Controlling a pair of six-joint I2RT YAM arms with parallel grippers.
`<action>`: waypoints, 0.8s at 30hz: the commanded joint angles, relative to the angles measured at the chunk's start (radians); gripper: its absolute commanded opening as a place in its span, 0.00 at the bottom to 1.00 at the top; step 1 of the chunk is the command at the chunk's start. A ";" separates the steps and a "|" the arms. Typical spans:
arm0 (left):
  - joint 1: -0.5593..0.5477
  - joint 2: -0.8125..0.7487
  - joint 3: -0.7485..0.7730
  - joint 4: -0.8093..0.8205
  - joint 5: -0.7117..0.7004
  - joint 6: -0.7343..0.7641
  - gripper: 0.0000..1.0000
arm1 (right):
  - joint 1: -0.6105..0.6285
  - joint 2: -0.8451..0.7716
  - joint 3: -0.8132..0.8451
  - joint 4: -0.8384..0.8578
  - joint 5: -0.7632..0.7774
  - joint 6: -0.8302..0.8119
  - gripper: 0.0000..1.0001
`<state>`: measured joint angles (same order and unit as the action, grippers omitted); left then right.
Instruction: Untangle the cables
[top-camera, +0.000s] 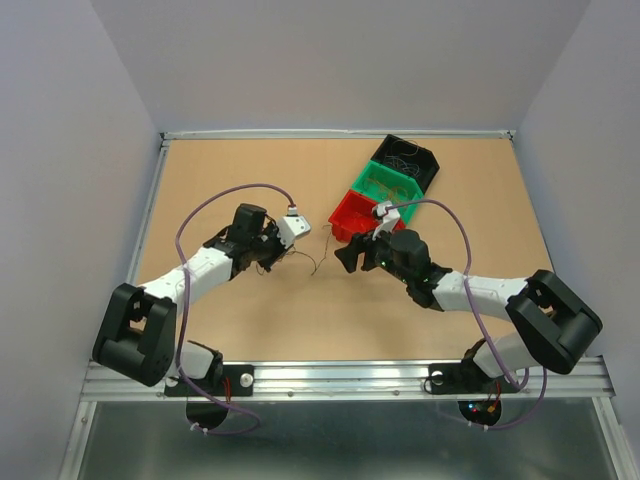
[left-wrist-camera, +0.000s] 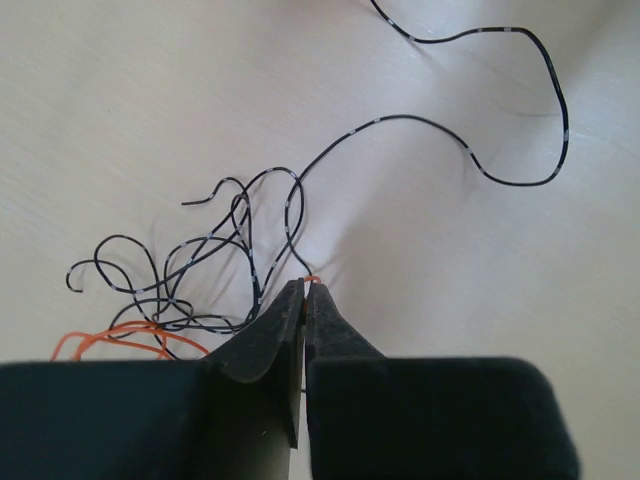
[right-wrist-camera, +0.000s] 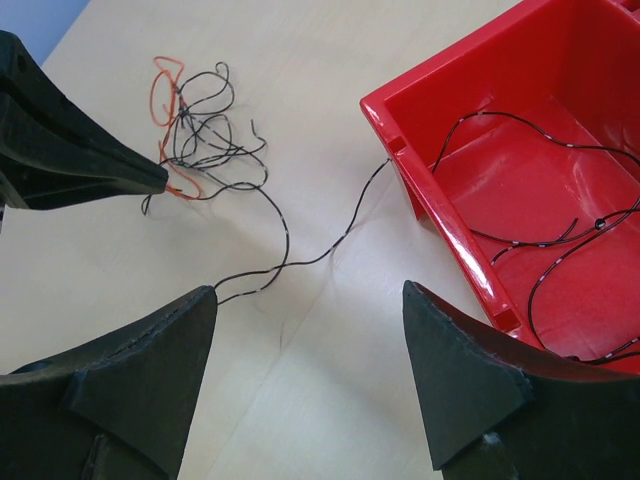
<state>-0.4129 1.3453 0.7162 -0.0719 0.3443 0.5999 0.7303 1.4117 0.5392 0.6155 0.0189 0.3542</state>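
The left hand (left-wrist-camera: 304, 290) was clenched, its two black jaws pressed together on a thin orange wire (left-wrist-camera: 311, 279) nipped at the very tips. Its own wrist view showed that pinch plainly. It also showed a loose tangle of dark, pale-banded curly wires (left-wrist-camera: 205, 265) lying on the pale wooden desk (left-wrist-camera: 120, 110) just ahead of the tips and to their left. One long dark strand (left-wrist-camera: 520, 183) curved away from it, far ahead and to the right.

The right hand (right-wrist-camera: 310, 290) was released, its two jaws standing wide apart above bare desk and touching nothing. Its view showed where the long strand went: from the tangle, past the gap between the jaws, up to the corner of a red plastic bin (right-wrist-camera: 430, 205) just ahead and to the right. More dark banded wires (right-wrist-camera: 530, 240) lay inside that bin. The same view caught the left hand at the tangle's edge, beside the orange loops.

The top view alone showed three bins in a row beyond the right hand: red, then a green plastic bin (top-camera: 375, 172), then a black plastic bin (top-camera: 425, 172). There the tangle was only a faint scribble between the two hands. I counted two hands, three bins and one orange wire. The dark strands were too interlaced to count.
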 joint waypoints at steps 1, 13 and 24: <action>-0.003 0.005 0.046 0.009 -0.007 0.000 0.00 | 0.003 -0.030 -0.025 0.073 0.015 -0.018 0.80; -0.003 -0.127 0.039 -0.083 0.226 0.109 0.00 | 0.003 0.044 -0.007 0.168 -0.172 -0.064 0.80; -0.003 -0.313 0.016 -0.181 0.447 0.239 0.00 | 0.029 0.246 0.094 0.305 -0.298 -0.093 0.80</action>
<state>-0.4126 1.0851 0.7280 -0.2070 0.6743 0.7826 0.7422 1.6230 0.5575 0.7940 -0.2268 0.2893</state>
